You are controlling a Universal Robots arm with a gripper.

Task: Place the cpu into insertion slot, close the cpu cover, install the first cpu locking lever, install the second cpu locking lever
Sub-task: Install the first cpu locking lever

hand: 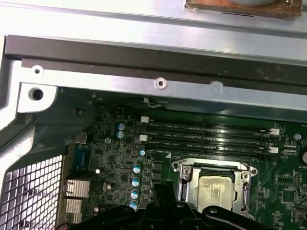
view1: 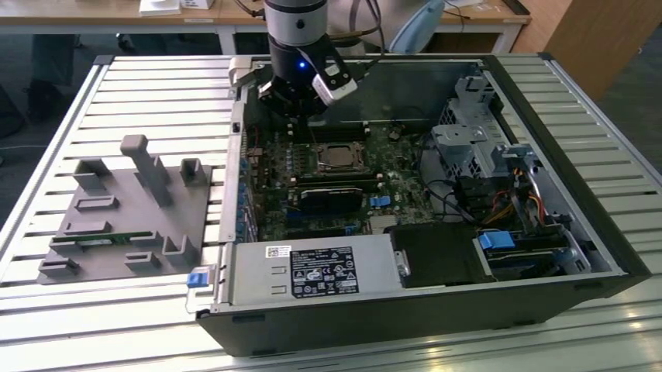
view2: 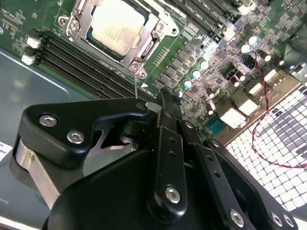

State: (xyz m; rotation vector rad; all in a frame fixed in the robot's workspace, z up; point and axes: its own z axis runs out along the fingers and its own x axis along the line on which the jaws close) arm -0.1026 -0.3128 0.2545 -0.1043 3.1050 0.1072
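An open computer case (view1: 594, 240) lies on the counter (view1: 124, 325), with a holder tray (view1: 114, 209) just beside it on the exterior view's left. Inside, on the motherboard (view2: 192, 52), the cpu (view2: 117, 26) sits in the insertion slot (view2: 96, 42) — the cpu cover (view2: 144, 45) around it, memory slots (view2: 72, 57) alongside.

We hold our arm (view1: 297, 27) upright, its wrist turned straight down, and our gripper (view1: 294, 115) hangs below, pointing downward.

the cpu (view2: 117, 24), a flat square chip with a pale silvery top, lies level in the insertion slot (hand: 207, 170) on the motherboard (hand: 120, 158) inside the open computer case (view1: 610, 232). the cpu cover (view2: 144, 48), a thin silver frame, lies flat around it, and its square opening shows the chip's top.
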